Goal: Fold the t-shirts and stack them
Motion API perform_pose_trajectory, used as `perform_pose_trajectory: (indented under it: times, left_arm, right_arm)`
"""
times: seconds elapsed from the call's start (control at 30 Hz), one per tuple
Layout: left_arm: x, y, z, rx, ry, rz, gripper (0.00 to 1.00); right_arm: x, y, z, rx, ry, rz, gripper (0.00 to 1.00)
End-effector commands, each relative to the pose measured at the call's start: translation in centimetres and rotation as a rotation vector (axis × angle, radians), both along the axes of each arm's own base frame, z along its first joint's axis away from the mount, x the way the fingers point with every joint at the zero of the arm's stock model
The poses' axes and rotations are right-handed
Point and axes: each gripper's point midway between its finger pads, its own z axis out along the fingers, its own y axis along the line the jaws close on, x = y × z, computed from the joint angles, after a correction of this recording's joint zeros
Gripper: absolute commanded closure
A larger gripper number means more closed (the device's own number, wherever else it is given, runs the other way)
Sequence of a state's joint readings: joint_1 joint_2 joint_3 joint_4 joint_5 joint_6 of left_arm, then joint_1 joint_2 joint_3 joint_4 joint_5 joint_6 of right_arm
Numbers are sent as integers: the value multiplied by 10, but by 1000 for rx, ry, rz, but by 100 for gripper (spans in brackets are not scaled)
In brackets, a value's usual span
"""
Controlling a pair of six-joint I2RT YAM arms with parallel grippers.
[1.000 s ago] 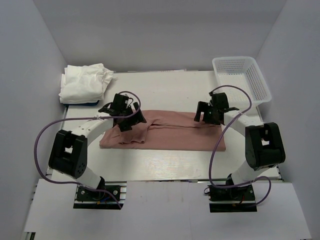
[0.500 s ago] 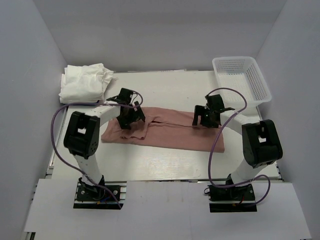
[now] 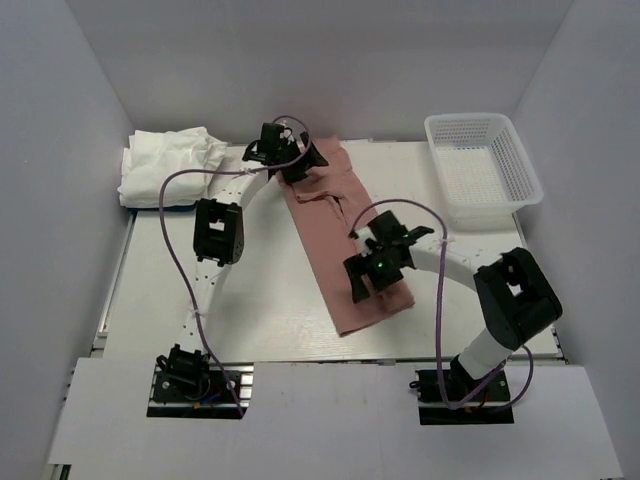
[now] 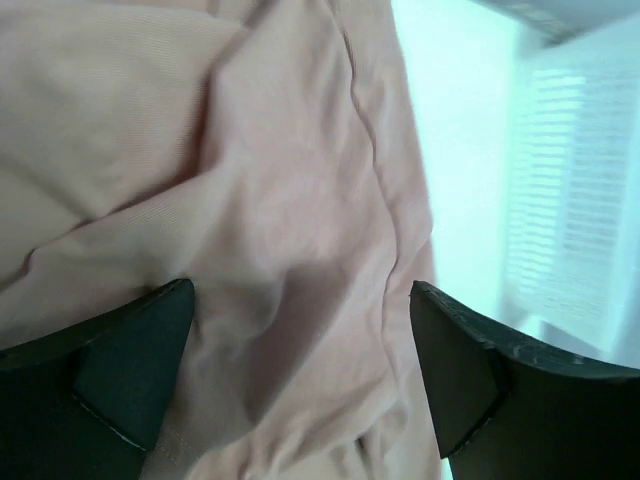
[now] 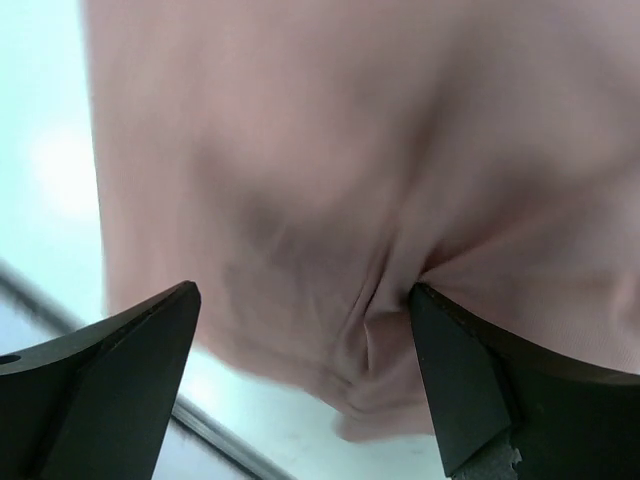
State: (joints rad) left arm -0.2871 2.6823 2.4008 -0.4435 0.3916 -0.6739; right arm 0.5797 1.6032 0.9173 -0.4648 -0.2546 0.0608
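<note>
Noted left gripper [image 4: 300, 292] and right gripper [image 5: 303, 292] splayed wide over shirt [image 3: 325, 238]. Risk of bunching folds from pinching only one layer.

No text, label, brand mark, number or sign can be read in any view. That holds for the dusty-pink cotton t-shirt [image 3: 318, 225] lying across the middle of the white bench [image 3: 260, 290], the stack of white folded t-shirts [image 3: 165, 165] at the far left corner, and the white plastic mesh basket [image 3: 500, 205] at the far right corner. It also holds for the black left end effector [image 4: 300, 380] and the black right end effector [image 5: 300, 380].
</note>
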Motion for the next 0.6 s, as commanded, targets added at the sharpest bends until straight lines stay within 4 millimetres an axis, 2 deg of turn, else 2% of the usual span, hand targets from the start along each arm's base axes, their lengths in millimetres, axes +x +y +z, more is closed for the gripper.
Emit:
perform_pose_trajectory:
  times: [0.0,0.03,0.07,0.1,0.13,0.17,0.2,0.27,0.33,0.47,0.57]
  left_arm:
    - [-15,-44,-35,-215,45,-112,0]
    - [-13,-51,-43,-218,37,-102,0]
    - [-3,-50,-41,-218,12,-71,0]
    - [10,-55,-23,-252,-62,-73,0]
    - [13,-64,-18,-279,-90,-77,0]
    - [17,-66,-23,-306,-86,-51,0]
    - [24,-65,-15,-315,-116,-30,0]
    - [38,-58,-17,-300,-154,41,0]
    - [41,-57,-15,-304,-162,58,0]
    - [39,-54,-19,-285,-150,68,0]
    - [40,-53,-11,-275,-156,72,0]
  right_arm:
    - [-66,17,1,21,169,289,10]
    - [-66,20,1,17,142,346,10]
    - [-68,28,3,16,127,399,10]
    - [-74,36,7,29,128,451,10]
    - [-74,42,8,48,98,518,10]
    - [-77,48,1,53,130,543,10]
    - [-72,57,5,64,111,575,10]
    - [-78,58,-2,45,150,633,10]
    - [-76,65,-3,54,142,647,10]
    - [-75,65,5,69,80,643,10]
    - [-73,67,9,69,43,639,10]
